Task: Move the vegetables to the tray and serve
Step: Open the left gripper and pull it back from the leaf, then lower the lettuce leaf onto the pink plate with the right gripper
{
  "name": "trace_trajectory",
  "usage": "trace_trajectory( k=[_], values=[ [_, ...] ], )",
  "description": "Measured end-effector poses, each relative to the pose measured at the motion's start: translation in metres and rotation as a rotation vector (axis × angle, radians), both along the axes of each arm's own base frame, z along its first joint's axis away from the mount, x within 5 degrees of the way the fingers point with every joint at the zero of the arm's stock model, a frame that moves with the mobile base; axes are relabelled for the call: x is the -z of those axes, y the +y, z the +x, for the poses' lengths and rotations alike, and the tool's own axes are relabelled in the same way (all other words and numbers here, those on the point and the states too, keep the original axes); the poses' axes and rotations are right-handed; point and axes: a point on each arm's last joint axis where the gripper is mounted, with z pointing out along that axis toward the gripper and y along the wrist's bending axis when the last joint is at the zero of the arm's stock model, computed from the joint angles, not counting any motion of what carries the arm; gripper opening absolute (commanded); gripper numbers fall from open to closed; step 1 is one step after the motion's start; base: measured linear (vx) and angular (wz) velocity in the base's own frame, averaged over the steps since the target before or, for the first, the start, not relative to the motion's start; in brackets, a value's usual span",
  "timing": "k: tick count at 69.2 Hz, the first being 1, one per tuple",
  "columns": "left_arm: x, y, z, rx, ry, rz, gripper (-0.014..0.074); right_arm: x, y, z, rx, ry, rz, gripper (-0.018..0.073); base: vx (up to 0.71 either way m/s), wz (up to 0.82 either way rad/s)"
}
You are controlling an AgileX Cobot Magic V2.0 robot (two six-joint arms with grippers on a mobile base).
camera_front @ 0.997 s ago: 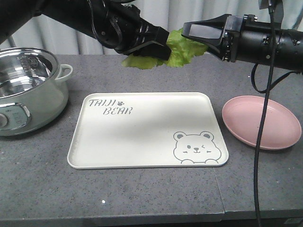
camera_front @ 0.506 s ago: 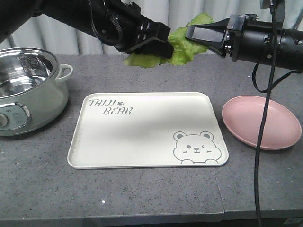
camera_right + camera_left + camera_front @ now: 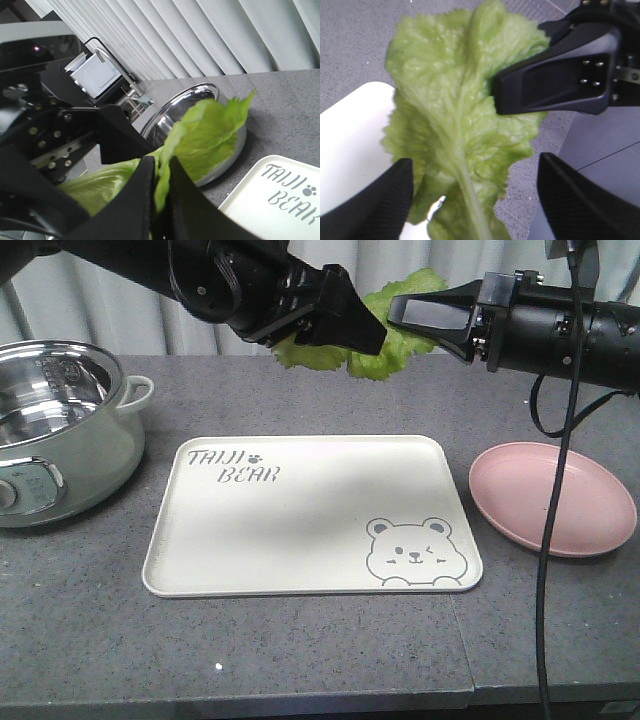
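Note:
The light-green lettuce (image 3: 392, 352) hangs in the air above the table's far edge, behind the cream "TAIJI BEAR" tray (image 3: 300, 530). My right gripper (image 3: 400, 312) comes in from the right and is shut on the leaf's top edge. The right wrist view shows the lettuce (image 3: 210, 130) pinched between its jaws (image 3: 161, 162). My left gripper (image 3: 345, 335) is open with its jaws wide apart on either side of the lettuce (image 3: 455, 90). In the left wrist view (image 3: 475, 160) the pale rib runs between them untouched, and the right gripper presses the leaf.
A steel-lined pale green pot (image 3: 60, 430) stands at the left and also shows in the right wrist view (image 3: 200, 92). An empty round pink plate (image 3: 550, 495) sits right of the tray. A black cable (image 3: 560, 440) hangs over the plate. The tray corner shows in both wrist views (image 3: 350, 140) (image 3: 250, 215).
My left gripper has opened and let go of the lettuce. The leaves have risen a little and now hang from the right gripper alone.

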Motion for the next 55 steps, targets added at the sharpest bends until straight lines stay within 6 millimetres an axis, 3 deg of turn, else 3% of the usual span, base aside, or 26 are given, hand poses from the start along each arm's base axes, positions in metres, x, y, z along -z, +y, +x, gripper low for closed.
trace_trajectory(
  k=[26,44,55],
  values=[
    [-0.025,0.026,-0.026,-0.076,-0.065,0.136,0.0520,-0.005,-0.009,-0.001,0.051,-0.015,-0.010,-0.0006,0.00,0.00],
    [-0.034,0.041,-0.035,-0.133,-0.110,0.228,0.0514,-0.011,-0.069,-0.003,0.142,0.028,0.024,-0.0006,0.00,0.00],
    [-0.033,0.044,-0.035,-0.144,-0.116,0.260,0.0514,-0.005,-0.108,-0.014,0.214,0.087,-0.108,-0.0006,0.00,0.00]
  ],
)
